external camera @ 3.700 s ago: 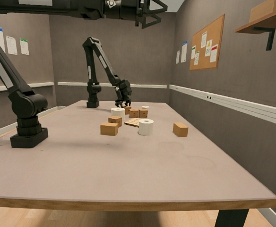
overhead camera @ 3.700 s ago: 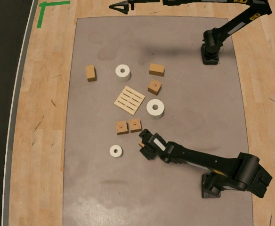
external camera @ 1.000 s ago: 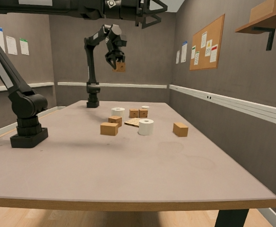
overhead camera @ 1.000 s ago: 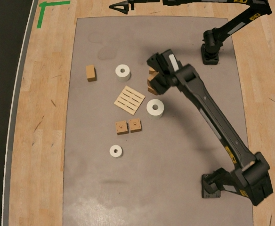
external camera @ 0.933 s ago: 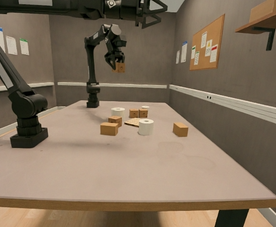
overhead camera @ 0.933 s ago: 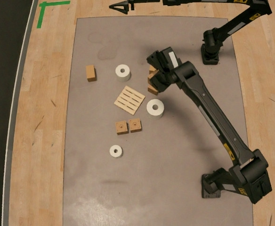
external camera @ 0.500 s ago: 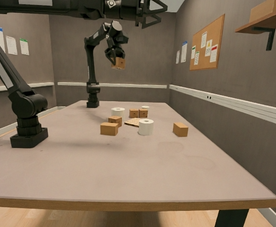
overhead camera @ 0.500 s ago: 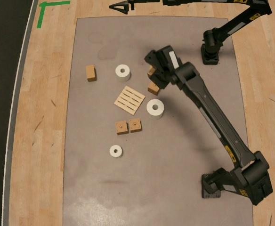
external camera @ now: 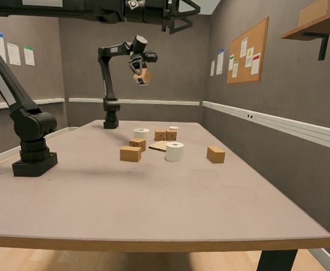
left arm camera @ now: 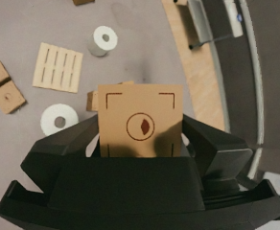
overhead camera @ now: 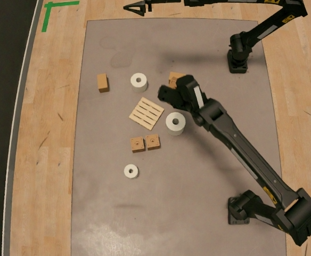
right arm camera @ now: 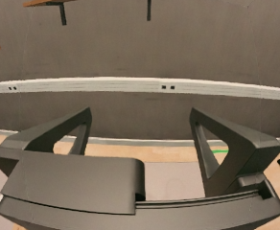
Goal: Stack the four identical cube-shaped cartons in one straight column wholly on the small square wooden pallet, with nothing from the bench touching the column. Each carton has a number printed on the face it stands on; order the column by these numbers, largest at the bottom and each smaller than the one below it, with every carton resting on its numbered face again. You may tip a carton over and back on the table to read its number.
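Note:
My left gripper [external camera: 139, 69] [left arm camera: 140, 113] is shut on a carton [external camera: 142, 77] [left arm camera: 140, 101] high above the table. The carton is tilted, its numbered face towards the exterior camera; the digit looks like a 6, but 8 or 9 cannot be excluded. Two cartons [overhead camera: 137, 144] [overhead camera: 152, 142] stand side by side near the wooden pallet [overhead camera: 150, 127] [external camera: 156, 145] [left arm camera: 61, 67], which is bare. Another carton [external camera: 137, 144] [left arm camera: 92, 101] stands beside a plain box; the arm partly hides it in the top view. Their numbers are hidden. My right gripper [overhead camera: 125, 7] [right arm camera: 140, 112] is open and empty, high beyond the table edge.
White rolls [overhead camera: 175, 124] [overhead camera: 138, 81] stand at two sides of the pallet. A smaller roll [overhead camera: 130, 170] stands beyond the carton pair. Plain brown boxes [overhead camera: 103, 82] [external camera: 130, 153] stand apart on the table, one near the lone carton.

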